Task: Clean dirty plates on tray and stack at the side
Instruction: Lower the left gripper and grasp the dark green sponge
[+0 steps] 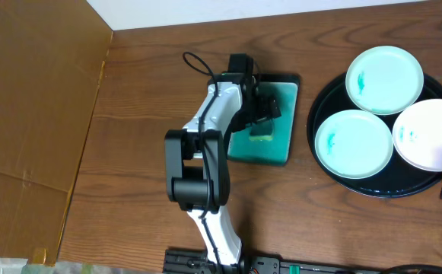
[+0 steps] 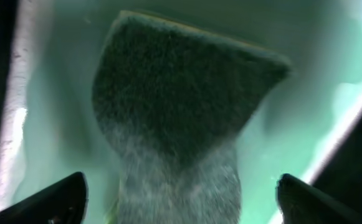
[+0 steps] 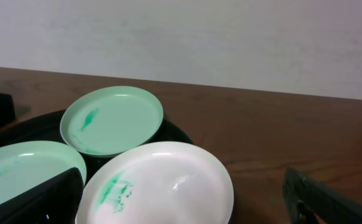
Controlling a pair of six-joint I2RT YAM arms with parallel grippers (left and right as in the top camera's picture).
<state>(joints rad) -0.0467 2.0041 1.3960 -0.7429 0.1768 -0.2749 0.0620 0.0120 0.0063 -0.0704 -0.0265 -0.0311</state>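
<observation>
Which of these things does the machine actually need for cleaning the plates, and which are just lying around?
Needed: rear aqua plate, front aqua plate, white plate, round black tray, green sponge, left gripper, right gripper (both open).

Just there: teal rectangular tray under the sponge, brown cardboard sheet.

Brown wood-grain table [image 1: 144, 114] is carrying two trays, sitting apart w/ bare wood btwn them. Rect. teal tray [image 1: 281, 129] w/ black rim is lying near the middle, twd the back. Round glossy black tray [image 1: 373, 190] is resting to its right, reaching the pic's edge.
</observation>
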